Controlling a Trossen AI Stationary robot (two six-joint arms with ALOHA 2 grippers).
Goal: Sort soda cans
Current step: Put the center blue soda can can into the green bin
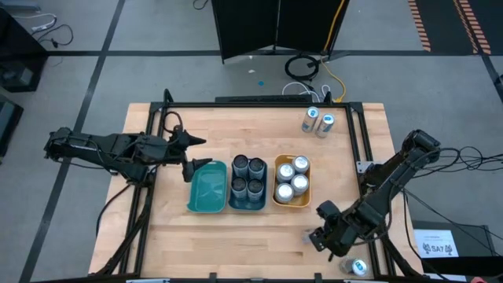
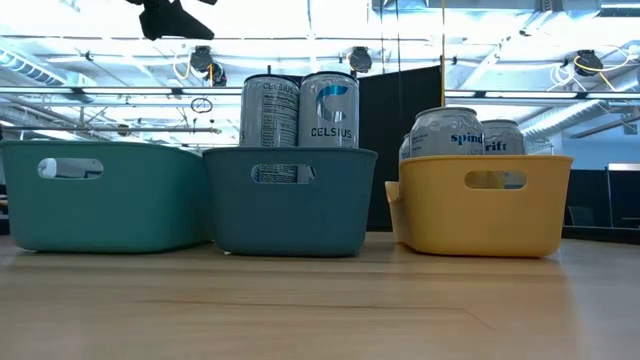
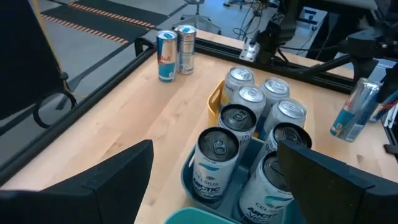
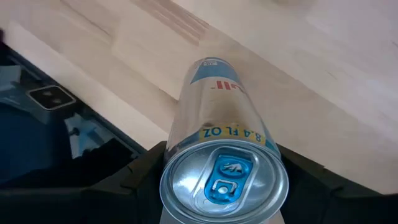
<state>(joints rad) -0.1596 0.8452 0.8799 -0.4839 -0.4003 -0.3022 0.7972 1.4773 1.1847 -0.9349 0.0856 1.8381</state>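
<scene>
The sort looks well over half done, judged by how the cans lie. Three rectangular plastic bins sit side by side in the middle of the wooden counter [image 1: 196,244]. The dark blue-grey middle bin [image 1: 247,206] holds four tall dark-topped cans [image 1: 247,178], and the yellow bin [image 1: 275,196] beside it holds four silver cans with white labels [image 1: 292,178]. The teal bin [image 1: 206,190] has nothing in it.

Left to place are four slim silver cans with blue markings, which by elimination should go in the teal bin. Two of them [image 1: 317,121] stand upright together near the counter's far right corner. The third slim blue-marked can [image 4: 219,149] is pinched between the fingers of the right gripper [image 4: 221,171], and the fourth is at the counter's near right corner, close to the edge.

The left gripper [image 1: 191,154] hangs with its fingers spread over the counter's left side, just beside the teal bin, holding nothing.

In the way: the right arm would have to carry its can across the yellow and blue-grey bins, whose cans stand above the rims, and the left gripper sits close to the teal bin, so the two arms could crowd each other there. A black metal frame [image 1: 259,103] runs along the counter's far and side edges.
</scene>
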